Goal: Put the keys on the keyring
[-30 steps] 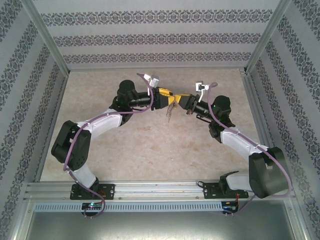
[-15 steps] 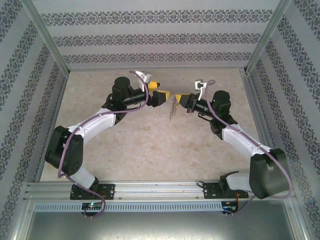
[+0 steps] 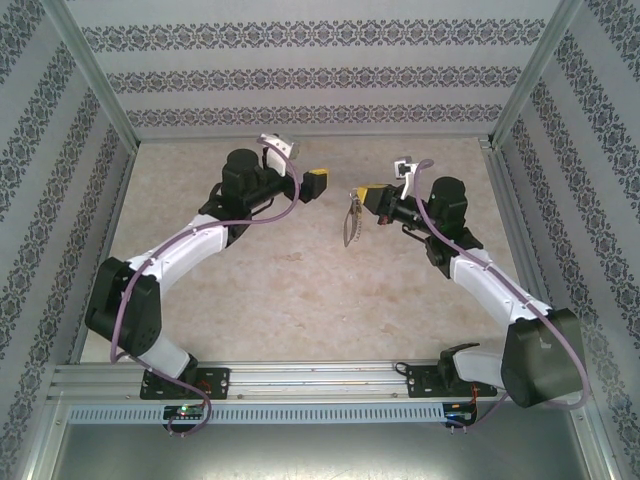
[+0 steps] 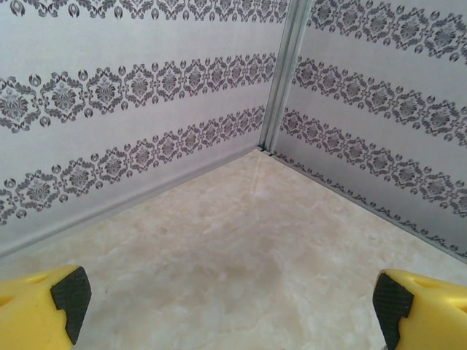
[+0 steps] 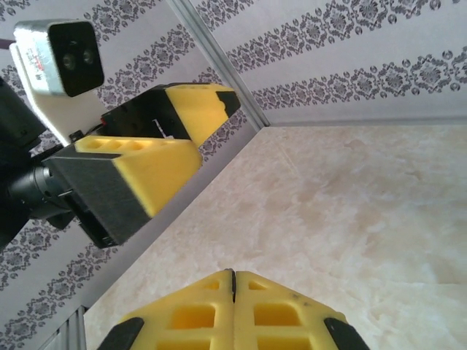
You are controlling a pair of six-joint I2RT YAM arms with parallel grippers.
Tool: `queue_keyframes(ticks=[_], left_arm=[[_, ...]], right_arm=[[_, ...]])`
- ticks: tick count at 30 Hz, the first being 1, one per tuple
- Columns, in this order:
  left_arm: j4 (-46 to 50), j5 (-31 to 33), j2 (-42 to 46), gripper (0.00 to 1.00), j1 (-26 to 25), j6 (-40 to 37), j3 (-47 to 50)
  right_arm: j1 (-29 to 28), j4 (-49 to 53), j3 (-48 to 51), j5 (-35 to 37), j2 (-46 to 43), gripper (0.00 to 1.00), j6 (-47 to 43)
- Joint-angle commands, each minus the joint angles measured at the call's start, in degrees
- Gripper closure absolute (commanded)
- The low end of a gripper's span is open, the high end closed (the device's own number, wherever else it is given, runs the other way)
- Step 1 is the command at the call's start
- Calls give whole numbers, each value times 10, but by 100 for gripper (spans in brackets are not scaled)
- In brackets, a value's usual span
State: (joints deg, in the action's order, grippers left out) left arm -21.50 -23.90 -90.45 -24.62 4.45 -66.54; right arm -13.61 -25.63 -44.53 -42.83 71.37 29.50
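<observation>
Working the rig from a distance, I see the left gripper (image 3: 318, 183) held above the pale marbled table (image 3: 300, 300), released, its yellow fingers (image 4: 40, 306) standing wide apart at the two lower corners of the left wrist view, with bare table and the patterned walls (image 4: 146, 102) of the enclosure beyond them. Facing it across a short gap, the right gripper (image 3: 358, 194) is clenched: in the right wrist view its two yellow fingers (image 5: 193, 313) press flat against each other along a thin seam. In the overhead view the keyring (image 3: 348, 224) hangs from those right fingertips, a thin silvery string of links dangling straight down above the middle of the table, just beside the right gripper and apart from the left one. It is too small in the picture for me to tell whether the key is on it. The right wrist view also catches the left gripper (image 5: 208, 127) from the front, its open fingers and black housing below its grey wrist camera (image 5: 58, 58). Both arms reach inward from their bases on the near rail (image 3: 320, 382).
</observation>
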Motion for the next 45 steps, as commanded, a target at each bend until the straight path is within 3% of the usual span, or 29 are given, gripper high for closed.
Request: queue_keyframes(ticks=[1,10,16,24,35,45], left_arm=[[42,-3,-24,0,9,-33,-39],[-38,-40,-57,0,24,6,-47],[7,-88,-53,0,26,4,-73],[101,-228,-49,1,27,-5,-118],[200,-375,-56,25,27,-9,-166],[209,-410,-83,30,17,12,-187]], right_arm=[[5,51,-34,10,-22,100,-54],[16,157,-87,-1,-21,100,-123],[18,252,-142,-37,-12,100,-197],[17,320,-185,-84,5,100,-251],[12,326,-206,-122,34,100,-257],[7,317,-211,-130,40,100,-252]])
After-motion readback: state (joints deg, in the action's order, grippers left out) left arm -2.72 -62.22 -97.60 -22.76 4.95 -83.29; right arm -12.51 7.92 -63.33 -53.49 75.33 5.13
